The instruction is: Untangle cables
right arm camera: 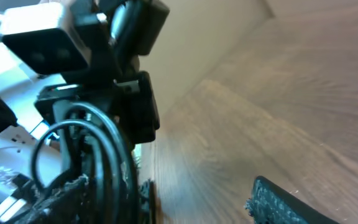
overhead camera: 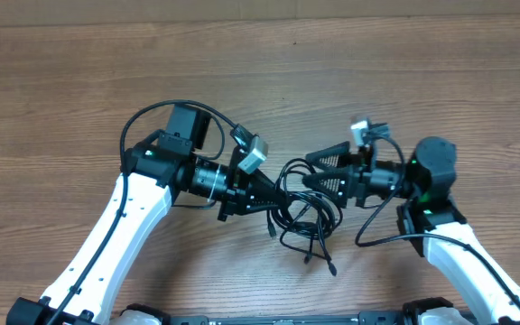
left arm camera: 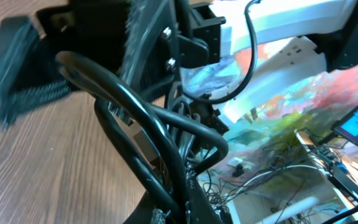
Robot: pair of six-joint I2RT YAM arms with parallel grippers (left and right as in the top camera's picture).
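Observation:
The cables (overhead camera: pixel 307 215) are one knotted bundle of thin black cords held above the wooden table between my two arms, with loose ends trailing toward the near edge. My left gripper (overhead camera: pixel 272 199) points right and is shut on cords at the bundle's left side. In the left wrist view the looping cables (left arm camera: pixel 143 121) rise from its jaws (left arm camera: pixel 188 208). My right gripper (overhead camera: pixel 318 171) points left and is open wide at the bundle's upper right. In the right wrist view the cables (right arm camera: pixel 107 158) lie against its left finger, and the gap between its fingers (right arm camera: pixel 173 199) holds nothing.
The wooden table (overhead camera: pixel 377 72) stretches far behind both arms. Thicker black arm wires loop over the left wrist (overhead camera: pixel 143 122) and beside the right arm (overhead camera: pixel 373 236). The two grippers are close together, tip to tip. The table's near edge is just behind the arm bases.

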